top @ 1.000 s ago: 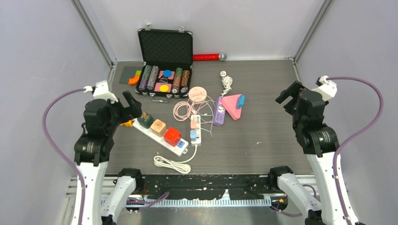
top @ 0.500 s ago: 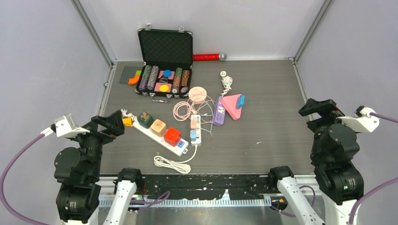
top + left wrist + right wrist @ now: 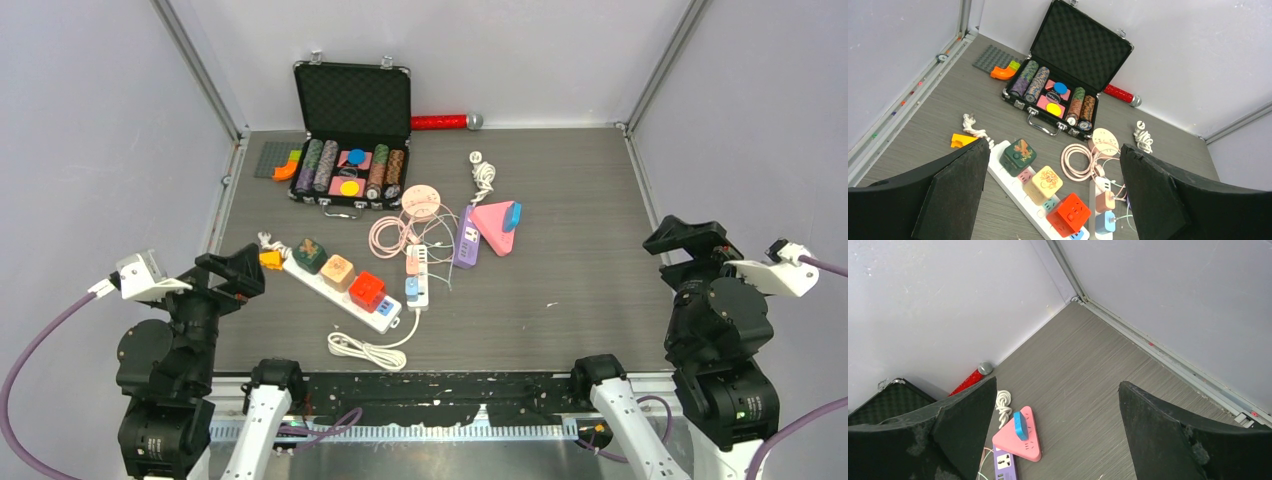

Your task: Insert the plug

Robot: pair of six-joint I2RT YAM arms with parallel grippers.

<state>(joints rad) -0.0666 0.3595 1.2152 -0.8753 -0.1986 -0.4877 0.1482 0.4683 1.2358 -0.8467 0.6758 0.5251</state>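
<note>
Left gripper hangs wide open and empty at near left; beside it lies a white power strip carrying three coloured cubes; a loose white plug on its coiled cord rests farther back, near a pink triangle; right gripper gapes wide, empty.

This is a robotics lab test cell rather than a home or shop. Plain pale panel walls close in a dark wood-grain worktop on three sides, joined by bare aluminium corner posts. Two robot arms, left arm and right arm, rise from a metal rail at the near edge. The worktop carries a jumble of unrelated practice props, including a poker chip case, a white power strip and a pink triangular socket.
</note>
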